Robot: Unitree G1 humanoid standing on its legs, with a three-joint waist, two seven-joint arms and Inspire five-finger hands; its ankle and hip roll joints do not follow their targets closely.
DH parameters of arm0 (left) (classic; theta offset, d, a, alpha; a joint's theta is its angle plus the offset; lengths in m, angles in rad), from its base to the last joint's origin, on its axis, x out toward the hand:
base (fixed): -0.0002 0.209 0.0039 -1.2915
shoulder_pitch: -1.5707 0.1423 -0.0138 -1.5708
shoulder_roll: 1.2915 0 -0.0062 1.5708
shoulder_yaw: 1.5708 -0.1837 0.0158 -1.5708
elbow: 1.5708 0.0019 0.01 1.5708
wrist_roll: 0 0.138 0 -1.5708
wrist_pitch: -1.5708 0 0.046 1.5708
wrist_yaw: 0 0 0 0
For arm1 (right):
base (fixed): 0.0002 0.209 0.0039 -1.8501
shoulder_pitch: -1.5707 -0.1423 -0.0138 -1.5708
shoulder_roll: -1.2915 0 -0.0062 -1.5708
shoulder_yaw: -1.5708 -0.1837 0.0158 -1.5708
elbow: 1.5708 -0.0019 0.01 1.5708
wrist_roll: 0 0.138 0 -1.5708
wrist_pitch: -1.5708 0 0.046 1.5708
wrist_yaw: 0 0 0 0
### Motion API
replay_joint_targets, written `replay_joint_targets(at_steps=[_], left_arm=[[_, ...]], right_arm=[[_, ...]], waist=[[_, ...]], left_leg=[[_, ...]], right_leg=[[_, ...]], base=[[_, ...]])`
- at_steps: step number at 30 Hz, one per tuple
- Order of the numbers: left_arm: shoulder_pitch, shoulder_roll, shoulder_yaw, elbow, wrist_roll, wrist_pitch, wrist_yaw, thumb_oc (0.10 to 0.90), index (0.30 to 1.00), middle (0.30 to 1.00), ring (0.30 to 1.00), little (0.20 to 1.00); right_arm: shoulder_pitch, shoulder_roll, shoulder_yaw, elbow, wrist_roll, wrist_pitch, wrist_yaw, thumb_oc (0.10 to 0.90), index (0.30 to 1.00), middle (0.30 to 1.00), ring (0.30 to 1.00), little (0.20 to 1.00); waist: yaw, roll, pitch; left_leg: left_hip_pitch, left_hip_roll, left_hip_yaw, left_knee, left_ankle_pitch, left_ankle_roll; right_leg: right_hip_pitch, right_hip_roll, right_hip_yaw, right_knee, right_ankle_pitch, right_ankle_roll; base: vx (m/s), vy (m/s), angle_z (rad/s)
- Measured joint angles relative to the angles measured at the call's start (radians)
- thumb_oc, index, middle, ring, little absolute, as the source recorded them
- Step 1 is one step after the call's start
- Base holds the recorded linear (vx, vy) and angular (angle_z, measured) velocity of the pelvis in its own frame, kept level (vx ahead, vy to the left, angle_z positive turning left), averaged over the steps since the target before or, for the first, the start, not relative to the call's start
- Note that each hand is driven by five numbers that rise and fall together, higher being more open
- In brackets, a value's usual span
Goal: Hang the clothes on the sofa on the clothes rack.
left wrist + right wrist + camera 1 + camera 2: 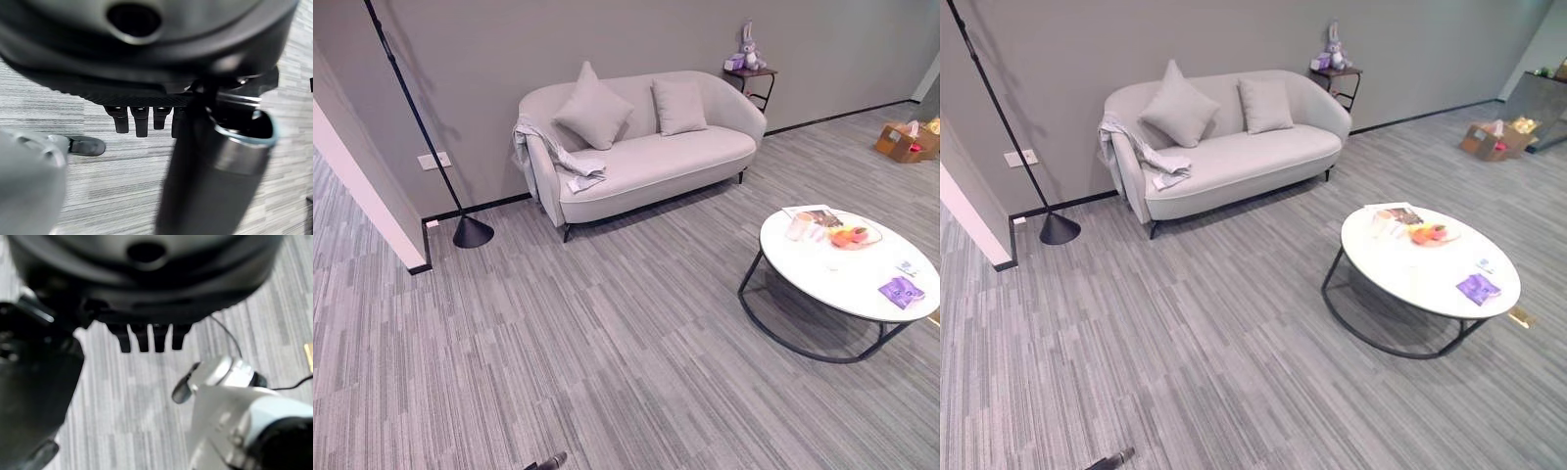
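Grey garment [553, 157]: draped over the sofa's arm at the upper left of the left eye view, one end trailing onto the seat cushion. It is lying loose and unfolded, so it is likely to slide or bunch when lifted. This is the thing the task concerns, and it is not yet in either hand.

Sofa [656, 162]: pale grey, two-seat, standing against the wall in the upper middle of the frame. Two cushions [594, 108] are leaning on its backrest, the left one close beside the garment.

Black pole [416, 113]: slanting from the top left corner down to a round base on the floor, left of the sofa. Whether it is the clothes rack or a lamp cannot be told.

Coffee table [822, 269]: round, white top on a dark ring frame, right of centre, carrying a bowl of fruit [850, 236] and a purple packet [901, 291]. It is sitting between the robot's right side and the sofa, so a path along the left looks freer.

Side table [751, 73]: behind the sofa's right end, holding a plush rabbit [748, 49].

Left hand [142, 120]: hanging above bare carpet in its wrist view, fingers relaxed and straight, holding nothing.

Right hand [146, 340]: likewise hanging over carpet, fingers straight, holding nothing.

Judgement: both hands are idling low because the sofa is well apart; the approach is not yet made.
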Motion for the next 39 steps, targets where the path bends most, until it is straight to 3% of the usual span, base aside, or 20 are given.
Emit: replay_joint_targets(at_steps=[5, 9, 14, 39], left_arm=[[-0.015, 0.01, -0.063, -0.003, 0.031, 0.002, -0.004, 0.8, 0.9, 0.9, 0.9, 0.9], [-0.027, 0.004, -0.072, 0.001, 0.078, 0.0, -0.008, 0.8, 0.9, 0.9, 0.9, 0.9], [-0.035, 0.002, -0.083, 0.0, 0.121, -0.001, -0.023, 0.8, 0.9, 0.9, 0.9, 0.9], [-0.075, 0.003, -0.123, 0.0, 0.217, -0.011, -0.02, 0.8, 0.9, 0.9, 0.9, 0.9]], right_arm=[[-0.018, 0.001, 0.091, -0.009, -0.048, -0.001, 0.002, 0.8, 0.9, 0.9, 0.9, 0.9], [-0.013, 0.006, 0.201, -0.069, -0.193, -0.009, 0.025, 0.8, 0.9, 0.9, 0.9, 0.9], [-0.014, 0.007, 0.259, -0.111, -0.292, -0.021, 0.047, 0.8, 0.9, 0.9, 0.9, 0.9], [-0.022, 0.006, 0.282, -0.13, -0.428, -0.025, 0.067, 0.8, 0.9, 0.9, 0.9, 0.9]], waist=[[0.0, -0.001, 0.002], [-0.002, 0.003, 0.012], [-0.016, 0.0, 0.019], [-0.032, -0.011, 0.059]], left_leg=[[0.007, 0.002, 0.006, -0.001, 0.0, -0.001], [0.012, 0.006, 0.026, -0.002, 0.001, -0.002], [0.014, 0.006, 0.039, -0.002, 0.0, -0.002], [-0.01, -0.004, 0.057, -0.007, -0.008, 0.01]], right_leg=[[0.01, 0.003, 0.006, -0.013, 0.006, -0.001], [0.006, 0.004, 0.026, -0.015, 0.007, 0.001], [0.005, 0.005, 0.037, -0.016, 0.017, 0.002], [-0.028, -0.007, 0.058, -0.013, 0.033, 0.017]], base=[[-0.01, -0.002, -0.04], [-0.02, 0.007, -0.12], [-0.01, 0.022, -0.09], [0.02, 0.065, -0.02]])
